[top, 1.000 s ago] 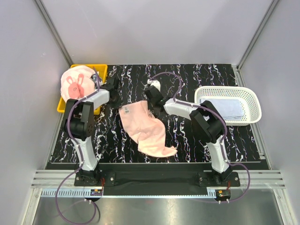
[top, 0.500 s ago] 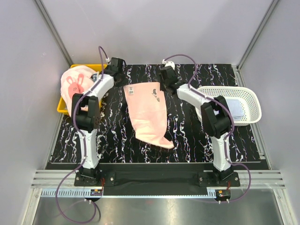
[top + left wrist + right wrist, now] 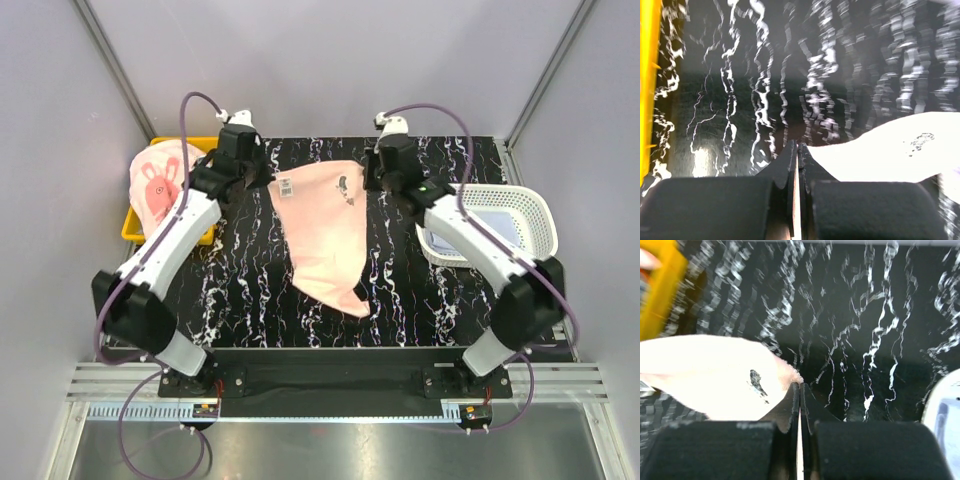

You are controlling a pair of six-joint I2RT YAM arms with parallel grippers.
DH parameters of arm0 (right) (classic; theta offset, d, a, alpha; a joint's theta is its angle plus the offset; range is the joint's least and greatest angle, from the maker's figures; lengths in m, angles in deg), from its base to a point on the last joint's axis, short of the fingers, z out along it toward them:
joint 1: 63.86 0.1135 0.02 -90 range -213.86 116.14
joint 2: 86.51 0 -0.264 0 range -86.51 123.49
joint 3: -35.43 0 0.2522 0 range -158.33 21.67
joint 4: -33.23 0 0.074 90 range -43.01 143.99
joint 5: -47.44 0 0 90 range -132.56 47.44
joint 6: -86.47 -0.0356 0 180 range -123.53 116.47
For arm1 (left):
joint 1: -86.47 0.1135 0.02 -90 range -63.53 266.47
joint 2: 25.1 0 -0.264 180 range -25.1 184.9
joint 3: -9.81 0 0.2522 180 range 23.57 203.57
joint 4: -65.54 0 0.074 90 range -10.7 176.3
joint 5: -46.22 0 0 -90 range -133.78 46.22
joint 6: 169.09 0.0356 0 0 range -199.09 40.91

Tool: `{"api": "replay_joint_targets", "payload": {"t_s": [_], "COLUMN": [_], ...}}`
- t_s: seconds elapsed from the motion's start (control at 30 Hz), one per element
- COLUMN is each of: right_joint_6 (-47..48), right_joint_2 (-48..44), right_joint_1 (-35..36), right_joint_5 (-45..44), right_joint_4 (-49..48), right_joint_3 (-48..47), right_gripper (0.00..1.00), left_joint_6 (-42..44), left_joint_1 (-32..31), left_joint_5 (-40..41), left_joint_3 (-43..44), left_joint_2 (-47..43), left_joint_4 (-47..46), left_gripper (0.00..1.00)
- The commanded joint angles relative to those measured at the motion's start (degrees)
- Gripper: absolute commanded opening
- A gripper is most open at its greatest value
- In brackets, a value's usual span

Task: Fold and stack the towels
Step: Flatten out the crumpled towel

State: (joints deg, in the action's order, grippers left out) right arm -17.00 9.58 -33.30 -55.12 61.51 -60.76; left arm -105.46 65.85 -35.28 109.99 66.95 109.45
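Observation:
A plain pink towel hangs spread between both grippers over the far middle of the black marbled table. My left gripper is shut on its far left corner; the cloth shows bright in the left wrist view beside the closed gripper. My right gripper is shut on the far right corner, seen in the right wrist view with the cloth and its small dark print. The towel's lower tip trails on the table. A pink rabbit-print towel lies in the yellow bin. A pale blue-white towel lies in the white mesh basket.
The yellow bin stands at the far left edge of the table and shows in the left wrist view. The white basket stands at the right. Grey walls enclose the table on three sides.
Both grippers have lifted and carried the pink towel toward the far edge and pulled apart, stretching its top edge flat. The towel now hangs straighter than one second ago.

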Motion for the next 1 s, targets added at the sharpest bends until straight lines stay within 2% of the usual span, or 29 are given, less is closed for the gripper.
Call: {"api": "replay_joint_targets", "payload": {"t_s": [0.0, 0.23, 0.47, 0.73, 0.97], "right_joint_6": [-0.4, 1.7, 2.0, 1.4, 2.0], "right_joint_2": [-9.5, -20.8, -26.6, -29.4, -28.9], "right_joint_1": [1.8, 9.9, 15.5, 16.5, 16.5], "right_joint_5": [1.1, -3.7, -5.5, -3.4, -2.7], "right_joint_4": [2.5, 11.0, 16.7, 21.2, 23.2], "right_joint_3": [1.1, -2.7, -7.6, -13.7, -20.0], "right_gripper": [0.00, 0.00, 0.00, 0.00, 0.00], "left_joint_6": [0.9, 1.7, 2.3, 2.2, 2.5], "left_joint_1": [-1.6, -9.0, -12.6, -13.0, -13.0], "left_joint_5": [3.9, 6.5, 5.3, 0.4, -2.9], "left_joint_3": [-2.0, -2.7, 0.5, 6.8, 16.2], "left_joint_2": [-7.5, -23.2, -32.6, -35.7, -33.1], "left_joint_4": [0.3, 5.3, 8.0, 9.4, 10.5], "left_gripper": [0.00, 0.00, 0.00, 0.00, 0.00]}}
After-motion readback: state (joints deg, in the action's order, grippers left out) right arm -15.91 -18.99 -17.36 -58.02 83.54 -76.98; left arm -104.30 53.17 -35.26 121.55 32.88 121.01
